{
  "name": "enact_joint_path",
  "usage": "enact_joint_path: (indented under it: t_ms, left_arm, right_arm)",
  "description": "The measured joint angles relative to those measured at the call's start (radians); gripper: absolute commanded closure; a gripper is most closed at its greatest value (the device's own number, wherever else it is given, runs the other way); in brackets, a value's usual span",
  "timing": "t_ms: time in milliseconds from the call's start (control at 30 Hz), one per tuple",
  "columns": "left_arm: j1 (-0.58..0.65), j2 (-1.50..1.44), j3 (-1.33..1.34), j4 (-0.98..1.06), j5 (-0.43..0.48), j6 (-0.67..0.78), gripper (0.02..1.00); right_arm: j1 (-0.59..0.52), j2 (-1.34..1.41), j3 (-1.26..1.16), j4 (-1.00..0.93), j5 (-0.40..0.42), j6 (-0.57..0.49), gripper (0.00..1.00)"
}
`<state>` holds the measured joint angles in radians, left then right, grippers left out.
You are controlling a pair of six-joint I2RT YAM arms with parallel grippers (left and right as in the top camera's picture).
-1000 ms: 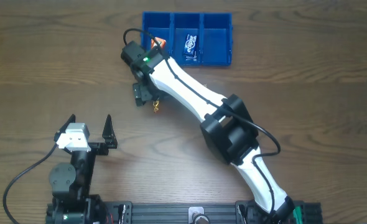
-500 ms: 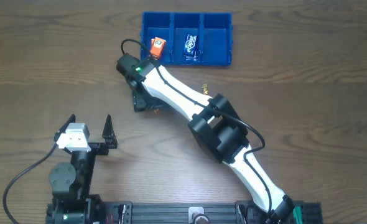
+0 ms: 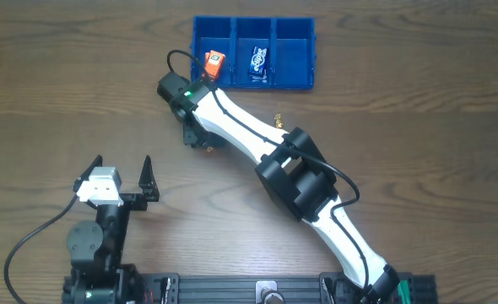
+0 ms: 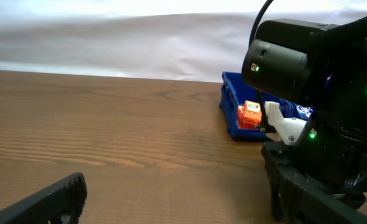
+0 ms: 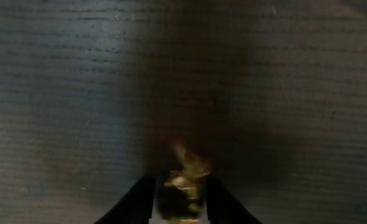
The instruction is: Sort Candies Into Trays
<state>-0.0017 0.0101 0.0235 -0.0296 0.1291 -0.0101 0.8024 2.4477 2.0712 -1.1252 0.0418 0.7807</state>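
Right jaws grip a gold candy (image 5: 185, 179) at mid-desk, left jaws gape; next it likely needs lifting into the blue tray (image 3: 295, 55).

Right arm stretched across the middle, right gripper (image 3: 200, 138) pinching a gold candy (image 5: 186, 173), left gripper (image 3: 122, 173) near its base, jaws spread.

Blurred gold candy (image 5: 186, 180) betw. fingers (image 5: 138, 202)

Wood tbl (image 3: 55, 93), white bkdrop (image 4: 109, 37)
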Motion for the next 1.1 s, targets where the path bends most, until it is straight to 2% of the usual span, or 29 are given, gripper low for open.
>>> enact_joint_path:
  t_ms: [300, 467, 600, 767, 933, 1100]
  left_arm:
    - [0.0, 0.0, 0.0, 0.0, 0.0, 0.0, 0.02]
    - [0.0, 0.0, 0.0, 0.0, 0.0, 0.0, 0.02]
    - [0.0, 0.0, 0.0, 0.0, 0.0, 0.0, 0.02]
    - [0.0, 0.0, 0.0, 0.0, 0.0, 0.0, 0.02]
    - [0.0, 0.0, 0.0, 0.0, 0.0, 0.0, 0.02]
    - [0.0, 0.0, 0.0, 0.0, 0.0, 0.0, 0.02]
  right_arm:
    - [0.0, 0.0, 0.0, -0.011, 0.003, 0.001, 0.965]
    - [0.0, -0.053, -0.008, -0.072, 0.055, -0.008, 0.965]
    - [-0.014, -0.258, -0.013, -0.106, 0.11, -0.063, 0.965]
    - [-0.127, -0.451, 0.037, -0.092, 0.202, -0.17, 0.965]
    - [-0.278, -0.421, 0.046, 0.088, 0.275, -0.302, 0.965]
    - [-0.348, -0.336, 0.045, 0.203, 0.295, -0.39, 0.965]
